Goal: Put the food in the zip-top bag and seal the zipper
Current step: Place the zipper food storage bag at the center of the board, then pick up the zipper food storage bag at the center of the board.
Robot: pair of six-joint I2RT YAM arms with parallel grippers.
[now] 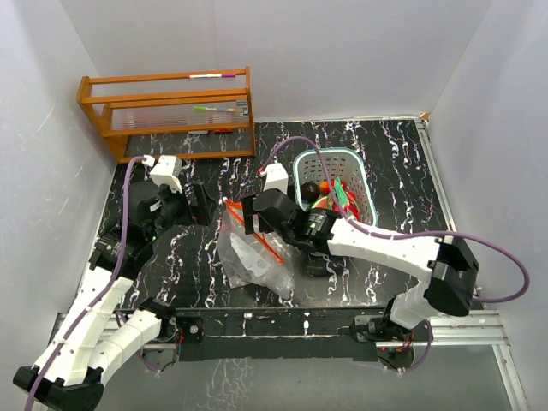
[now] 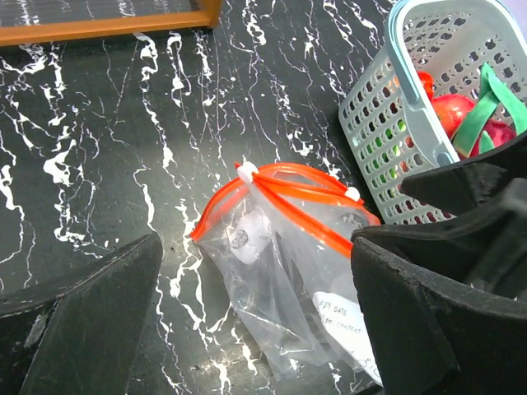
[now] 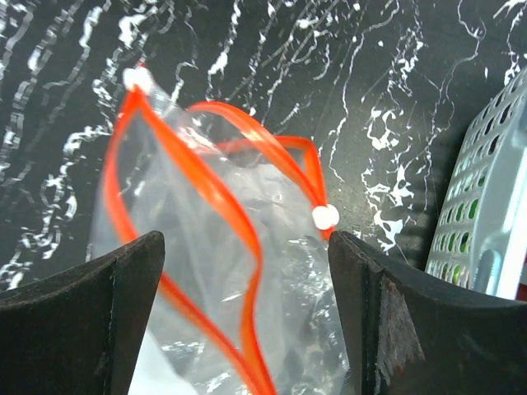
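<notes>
Hovering over zip-top bag [image 1: 250, 261]: right arm [image 1: 377, 244], jaws wide.

Both arms wear white moulded plastic shells [image 1: 385, 248] broken by bulky black cylindrical joints [image 1: 449, 274]. A lilac cable [image 1: 126, 210] trails along each (thin and glossy). The wedge-shaped matte black fingers [image 3: 74, 321] look faintly scuffed.

Left arm [image 1: 94, 300] bends forward, left gripper [image 1: 199, 205] spread wide. Right arm [image 1: 377, 244] stretches across leftward — right gripper [image 1: 244, 218] equally parted
</notes>
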